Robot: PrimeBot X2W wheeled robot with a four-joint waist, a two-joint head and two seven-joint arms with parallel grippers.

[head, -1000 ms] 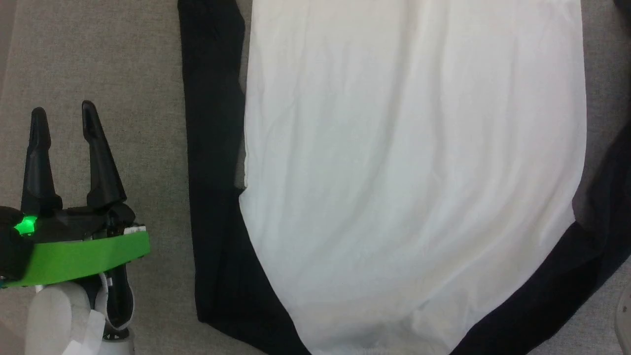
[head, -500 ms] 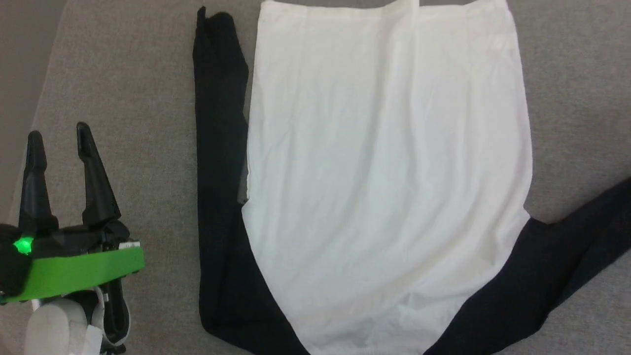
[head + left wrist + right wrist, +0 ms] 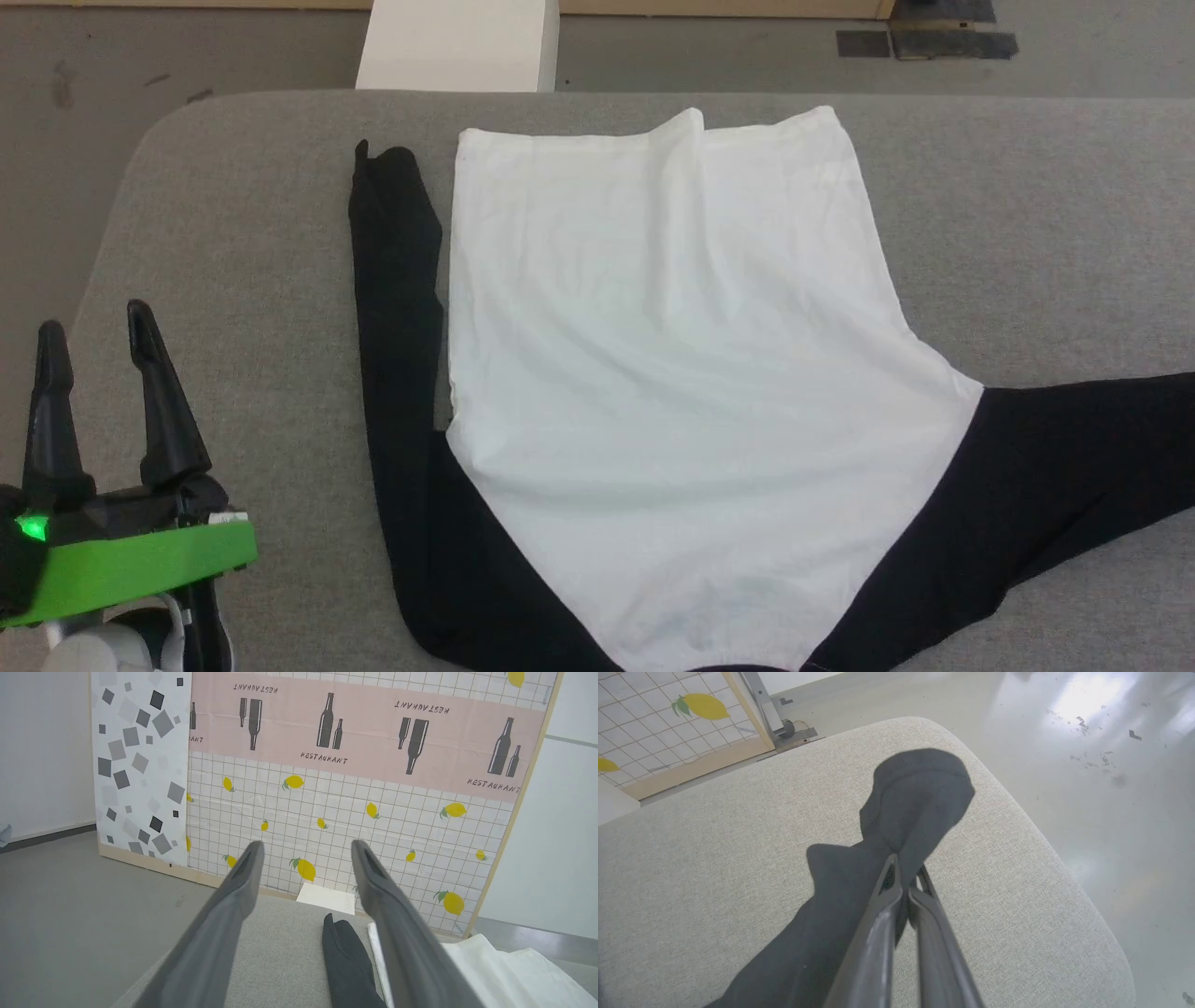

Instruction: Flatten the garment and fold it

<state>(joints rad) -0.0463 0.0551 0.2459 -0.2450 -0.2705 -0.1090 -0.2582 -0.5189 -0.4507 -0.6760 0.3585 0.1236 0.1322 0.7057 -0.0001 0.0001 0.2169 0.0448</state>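
The garment lies spread on the grey padded table, white body in the middle. Its left black sleeve is folded straight along the body's left edge. The other black sleeve runs out past the right edge of the head view. In the right wrist view my right gripper is shut on that sleeve a little behind its cuff, which lies near the table's rounded corner. My left gripper stands open over bare table at the lower left, apart from the cloth. Its wrist view shows its open gripper with the left sleeve's cuff well ahead of it.
A white box stands on the floor just beyond the table's far edge. Behind it is a patterned panel with lemons and bottles. Grey floor lies past the table's corner by my right gripper.
The head camera has tilted up, so the table's far edge and the floor now show. The right sleeve, bent before, now stretches straight out to the right. The left gripper stays open.
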